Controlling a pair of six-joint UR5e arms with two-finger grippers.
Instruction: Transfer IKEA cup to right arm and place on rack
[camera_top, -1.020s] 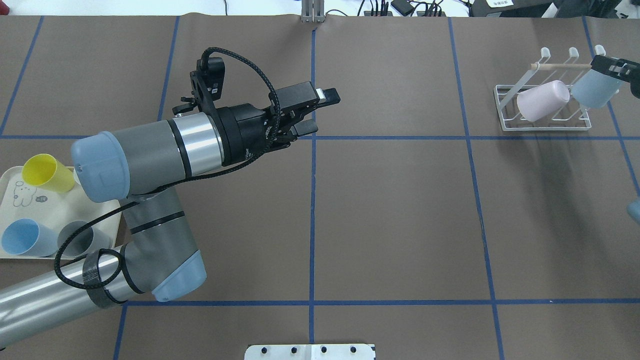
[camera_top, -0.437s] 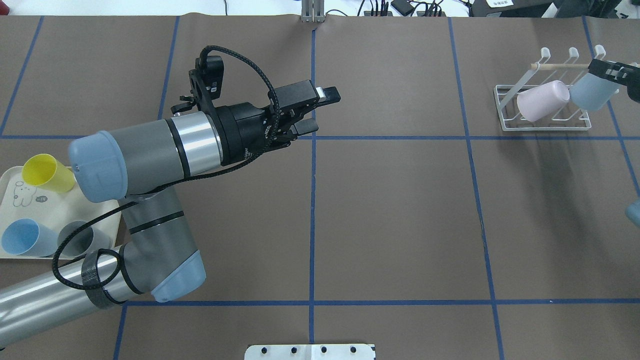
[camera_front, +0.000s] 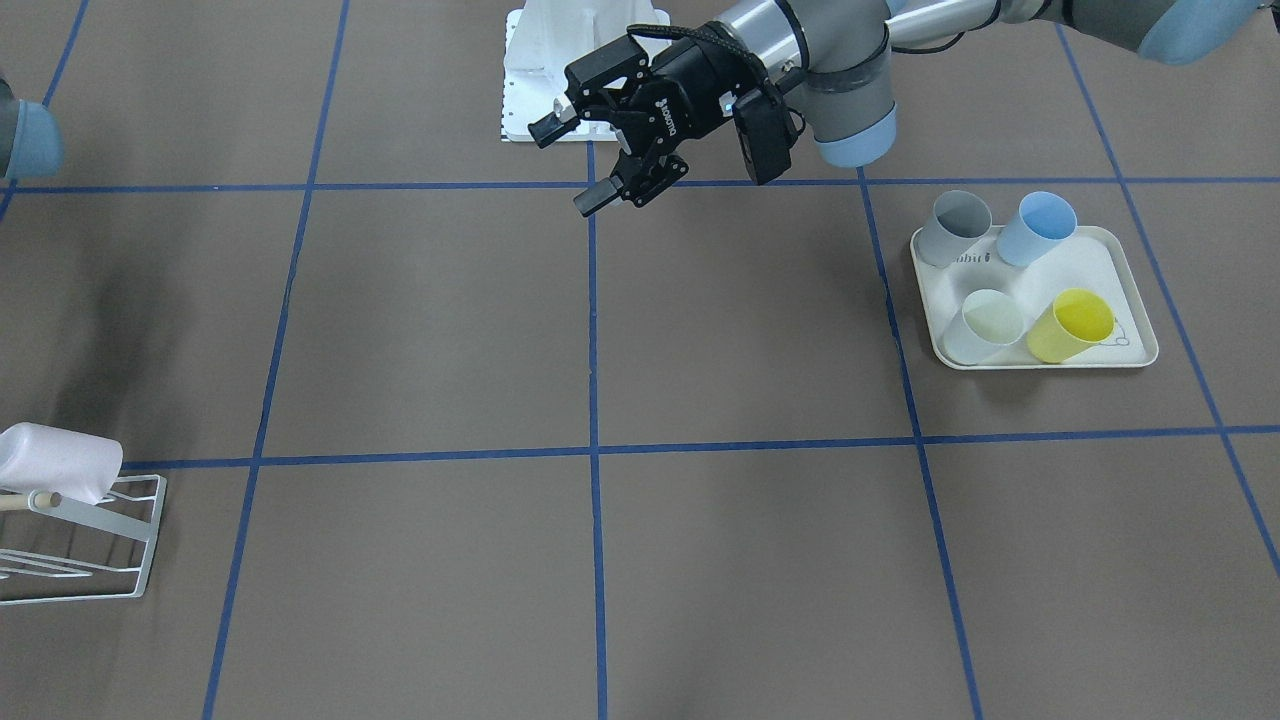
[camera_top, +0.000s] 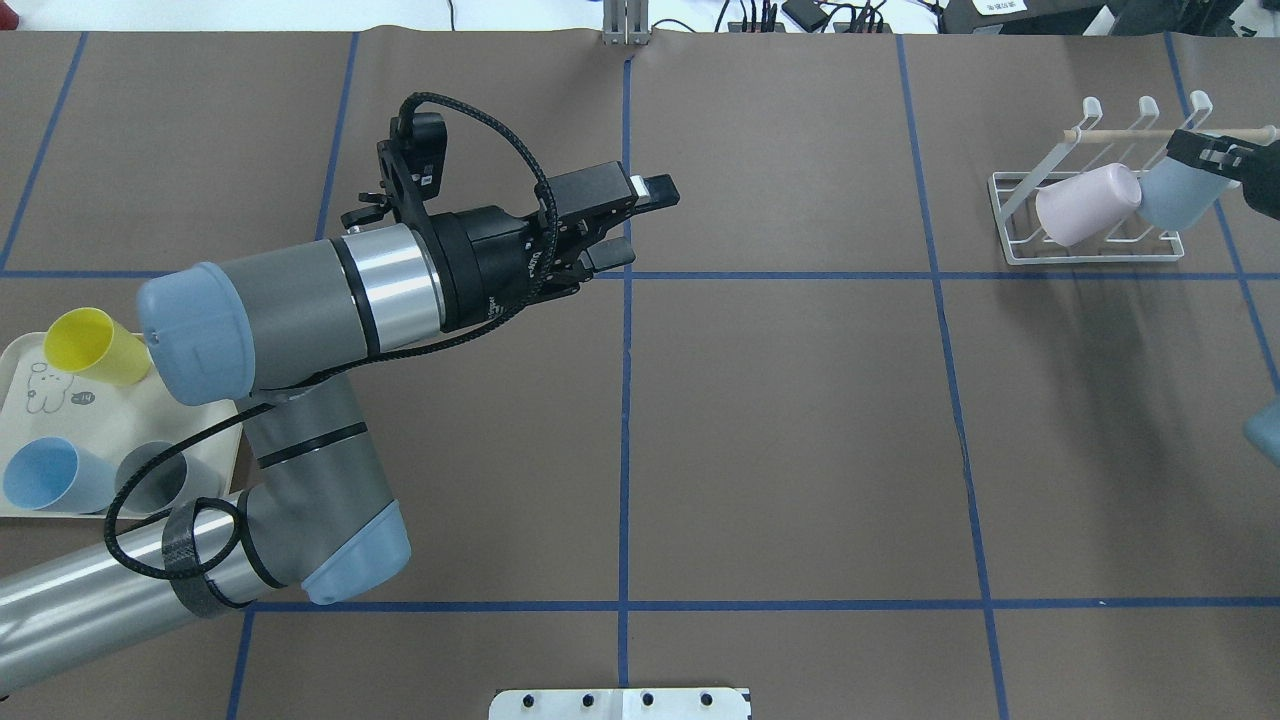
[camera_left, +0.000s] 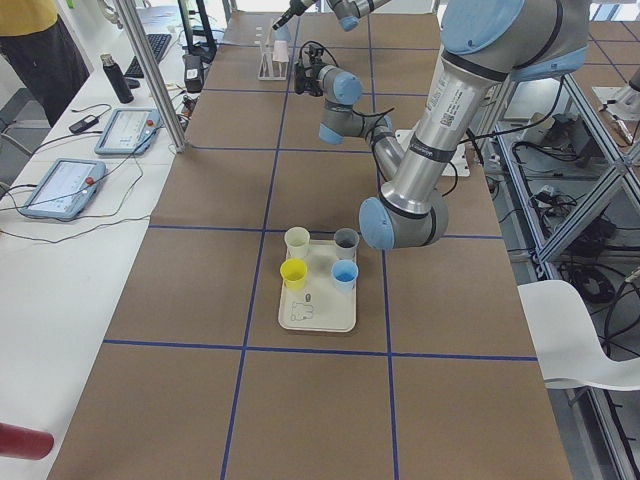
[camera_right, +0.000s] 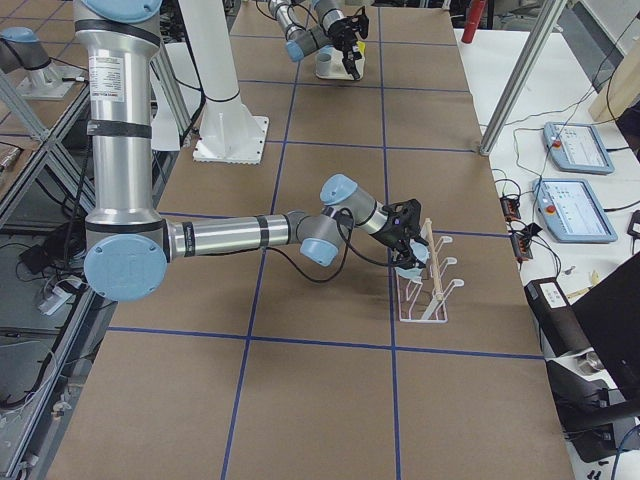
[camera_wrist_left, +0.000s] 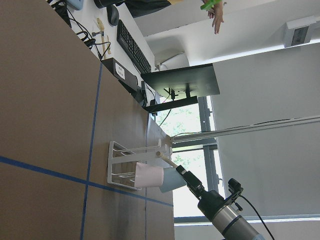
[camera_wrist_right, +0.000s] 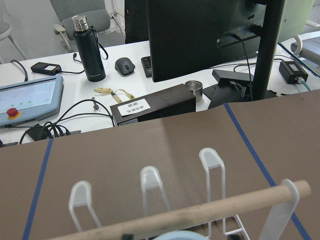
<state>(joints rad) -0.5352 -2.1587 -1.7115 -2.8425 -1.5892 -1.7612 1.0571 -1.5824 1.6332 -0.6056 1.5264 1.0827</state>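
At the far right of the bench (camera_top: 800, 420), the right pincer (camera_top: 1215, 155) clamps the pale blue IKEA cup (camera_top: 1172, 198). It tilts the cup, wider end downward, into the white wire rack (camera_top: 1090, 258), just beside a pink cup (camera_top: 1088, 203) already leaning there. The angle looks chosen to slide the cup over a slanted prong beneath the wooden rod (camera_top: 1120, 132). The right arm reaches out and slopes down to the rack. The left arm stretches over mid-bench with the left pincer (camera_top: 648, 222) spread wide and empty, its hand-over apparently done, well apart from the tray (camera_top: 110, 420) of spare cups.
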